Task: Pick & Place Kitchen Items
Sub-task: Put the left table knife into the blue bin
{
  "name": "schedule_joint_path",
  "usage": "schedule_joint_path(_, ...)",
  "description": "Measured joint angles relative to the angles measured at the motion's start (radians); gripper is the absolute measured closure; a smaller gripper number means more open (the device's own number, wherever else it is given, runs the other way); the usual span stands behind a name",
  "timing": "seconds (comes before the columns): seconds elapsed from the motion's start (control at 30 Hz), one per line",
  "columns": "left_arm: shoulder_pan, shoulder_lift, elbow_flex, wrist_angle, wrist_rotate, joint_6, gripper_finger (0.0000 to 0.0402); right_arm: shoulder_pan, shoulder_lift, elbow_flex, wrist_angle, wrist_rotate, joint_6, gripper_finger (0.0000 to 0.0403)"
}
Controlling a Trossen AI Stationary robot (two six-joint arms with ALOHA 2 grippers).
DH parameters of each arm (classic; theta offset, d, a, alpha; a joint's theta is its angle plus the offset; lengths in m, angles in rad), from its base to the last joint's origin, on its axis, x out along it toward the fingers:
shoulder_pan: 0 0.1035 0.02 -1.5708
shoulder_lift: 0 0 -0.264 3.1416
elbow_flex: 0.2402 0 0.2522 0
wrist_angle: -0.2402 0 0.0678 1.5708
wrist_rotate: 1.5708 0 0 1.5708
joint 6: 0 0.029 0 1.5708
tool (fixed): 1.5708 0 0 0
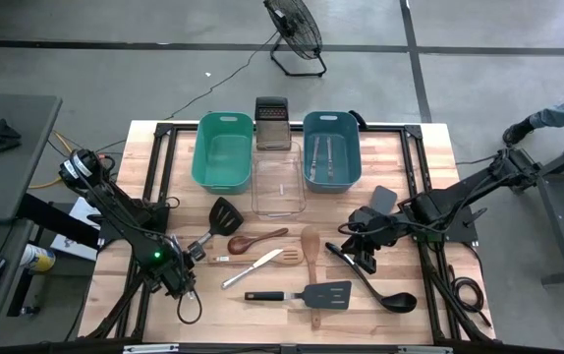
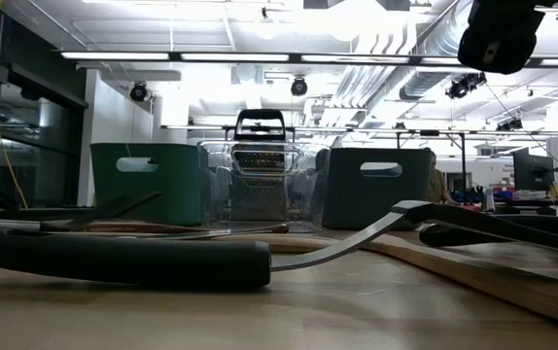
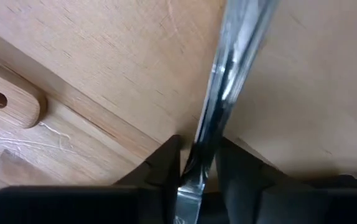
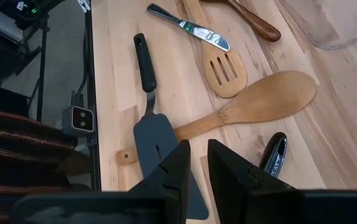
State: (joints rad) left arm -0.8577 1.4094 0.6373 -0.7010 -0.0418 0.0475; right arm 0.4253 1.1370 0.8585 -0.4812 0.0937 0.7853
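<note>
My left gripper (image 1: 190, 254) (image 3: 197, 155) stands at the table's near left, pointing down, shut on the long shiny handle of a black turner (image 1: 225, 214). The turner's head lies toward the table's middle. Beside it on the wood lie a dark wooden spoon (image 1: 257, 239), a slotted wooden spatula (image 4: 225, 71), a silver knife (image 1: 253, 268), a pale wooden spoon (image 1: 310, 246), a second black turner (image 1: 307, 293) and a black ladle (image 1: 375, 285). My right gripper (image 1: 363, 244) (image 4: 194, 158) hangs above the ladle's handle, shut, holding nothing. My left gripper pinches the black turner's handle (image 3: 213, 124) near its free end between its two fingers (image 3: 166, 162). The fingers come from above, pointing down, and lie across the handle. The turner's head (image 1: 227, 210) rests flat on the table.
At the far side stand a green tub (image 1: 223, 152), a clear tub (image 1: 278, 185), a blue tub (image 1: 329, 162) with two silver pieces of cutlery inside, and a steel grater (image 1: 271, 123). A grey flat piece (image 1: 383, 200) lies near the right arm. The slotted spatula's handle end (image 3: 10, 102) lies close to my left fingers.
</note>
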Motion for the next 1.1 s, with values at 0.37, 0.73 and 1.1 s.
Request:
schedule_joint_path(0.37, 0.000, 0.000, 0.000, 0.000, -0.006, -0.002, 0.0361, 0.000, -0.001, 0.000, 0.000, -0.021, 0.005, 0.0355)
schedule_joint_path(0.73, 0.000, 0.003, 0.040, -0.026, -0.029, 0.001, 0.0361, 0.000, -0.001, 0.000, 0.000, -0.044, 0.006, 0.0355)
schedule_joint_path(1.1, 0.001, 0.001, 0.049, -0.051, -0.045, -0.056, 0.0361, 0.000, -0.001, 0.000, 0.000, -0.045, 0.004, 0.0355)
